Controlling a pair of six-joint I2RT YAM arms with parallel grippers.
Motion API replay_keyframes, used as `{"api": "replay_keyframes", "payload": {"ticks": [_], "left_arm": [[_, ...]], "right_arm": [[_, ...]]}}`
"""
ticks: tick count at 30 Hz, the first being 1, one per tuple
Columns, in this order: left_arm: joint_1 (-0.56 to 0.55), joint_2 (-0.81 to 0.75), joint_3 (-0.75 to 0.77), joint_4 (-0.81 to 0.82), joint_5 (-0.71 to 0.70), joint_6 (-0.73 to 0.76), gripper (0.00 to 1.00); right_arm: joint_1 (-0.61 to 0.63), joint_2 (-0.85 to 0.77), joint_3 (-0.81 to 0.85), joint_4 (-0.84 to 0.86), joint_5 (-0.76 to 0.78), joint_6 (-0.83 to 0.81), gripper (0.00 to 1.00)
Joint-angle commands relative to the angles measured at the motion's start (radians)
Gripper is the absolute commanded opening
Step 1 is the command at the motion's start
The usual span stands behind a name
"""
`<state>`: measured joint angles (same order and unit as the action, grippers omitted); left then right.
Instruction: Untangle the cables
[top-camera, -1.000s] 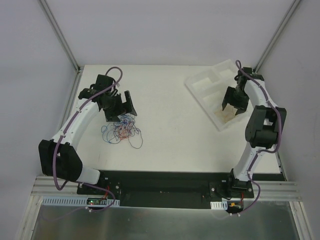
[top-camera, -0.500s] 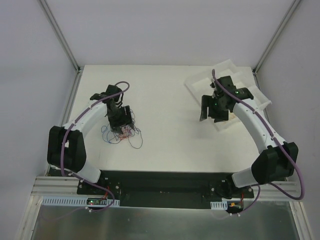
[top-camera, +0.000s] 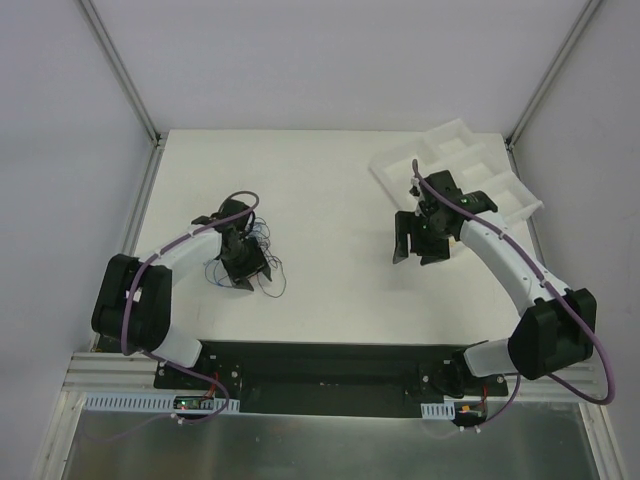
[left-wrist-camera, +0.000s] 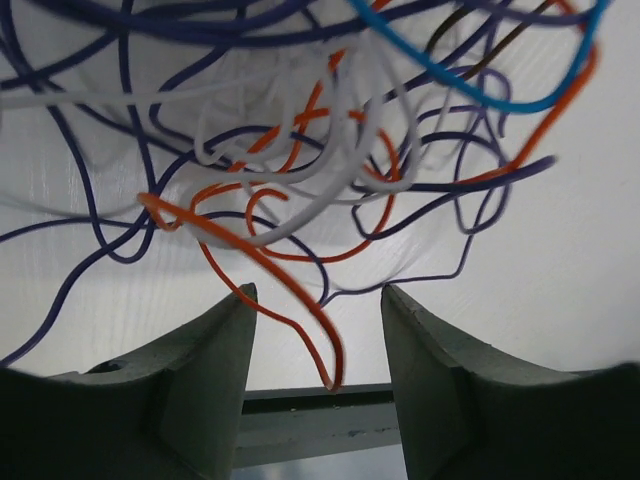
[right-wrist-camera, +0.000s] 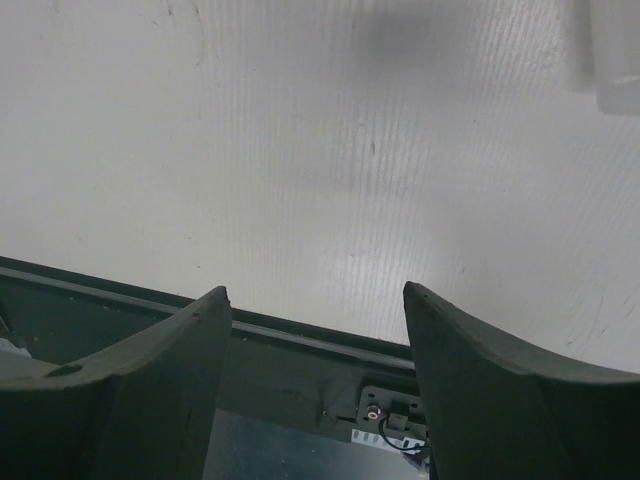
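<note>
A: Left tool (top-camera: 246, 262): what has changed in the last second?

B: It came down onto the cables (top-camera: 273, 270). It now sits right over the heap, on the left half of the surface (top-camera: 330, 200), nearer the front edge than the back. From above, most of the heap is hidden under it.

A: Jaws?

B: Narrowed from wide. In the wrist view the left tool (left-wrist-camera: 315, 295) has its fingers apart, with one orange wire (left-wrist-camera: 250, 245) running down into the gap. The gap is far wider than the wire and no pinch is visible. The rest of the cables (left-wrist-camera: 300, 150), blue, white and orange loops, cross just beyond the tips.

A: Right side?

B: The right tool (top-camera: 419, 248) has left the tray (top-camera: 470, 140) and come toward mid-surface. Its wrist view shows the right tool (right-wrist-camera: 315, 292) spread wide with nothing between and bare surface below. It is well apart from the heap.

A: Meaning for the job?

B: Judgement only. The left is set to take one strand, most likely the orange, but must close further. The right looks to be travelling in to hold or pull the other side. The heap is one tangle with nothing separated. Early stage.
</note>
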<state>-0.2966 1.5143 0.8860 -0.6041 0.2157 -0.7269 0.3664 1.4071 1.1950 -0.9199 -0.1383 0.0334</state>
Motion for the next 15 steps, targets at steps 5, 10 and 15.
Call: {"api": "replay_keyframes", "payload": {"ticks": [5, 10, 15], "left_arm": [[-0.015, -0.023, -0.093, 0.13, -0.102, -0.132, 0.4], [-0.044, -0.064, -0.055, 0.129, -0.131, -0.092, 0.04], [-0.049, -0.255, -0.061, 0.121, 0.037, -0.161, 0.0]], "right_arm": [[0.008, -0.091, -0.026, 0.009, -0.009, 0.019, 0.72], [0.022, -0.097, -0.028, 0.003, 0.0, 0.017, 0.72], [0.058, -0.096, -0.029, 0.087, -0.191, -0.026, 0.73]]}}
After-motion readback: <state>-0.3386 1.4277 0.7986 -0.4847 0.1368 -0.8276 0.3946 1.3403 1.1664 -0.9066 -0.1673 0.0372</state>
